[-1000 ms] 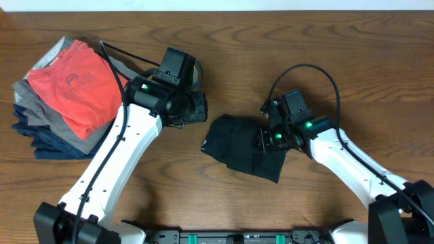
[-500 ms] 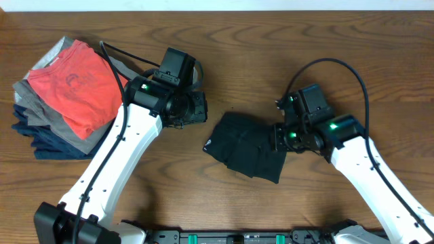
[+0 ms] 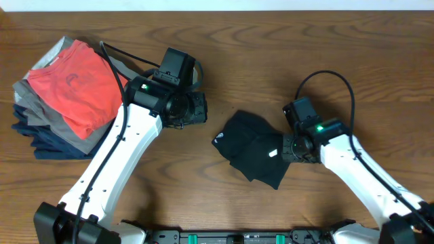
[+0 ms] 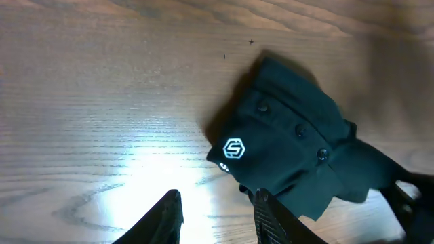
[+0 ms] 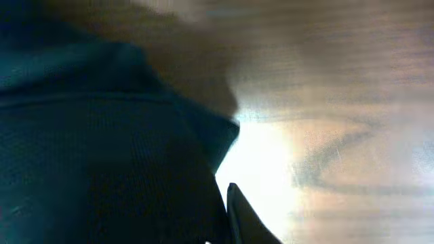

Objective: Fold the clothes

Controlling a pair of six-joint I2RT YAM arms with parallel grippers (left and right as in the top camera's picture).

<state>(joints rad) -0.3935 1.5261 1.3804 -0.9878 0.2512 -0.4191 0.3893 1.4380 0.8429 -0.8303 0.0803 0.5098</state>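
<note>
Black garment [image 3: 249, 144] lies bunched in a loosely folded heap on the wooden bench [image 3: 271, 54], a little right of the middle and between the two arms. Its small white round logo [image 3: 218, 141] faces up at the left edge of the heap, and a small white tag [image 3: 272, 152] shows nearer the right side. In the left wrist view the logo [image 4: 234, 148] sits on the near-left corner of the fabric, with a row of dark buttons [image 4: 298, 129] running diagonally across the fold above it. The left gripper [image 4: 217, 198] hovers just beside the heap's left edge, its jaws apart with only bare, brightly lit wood between them, holding nothing. The right gripper [image 3: 288, 146] is down at the heap's right edge, against the cloth. Its wrist view is blurred: dark fabric fills the left half and one finger [image 5: 237, 207] shows at the bottom, so I cannot tell whether those jaws are closed on the cloth or free of it. Well apart, at the far left of the bench, stands a pile of folded clothes with a red-orange shirt [image 3: 74, 85] on top, grey garments [image 3: 68, 131] beneath it and navy garments [image 3: 47, 141] at the bottom.
</note>
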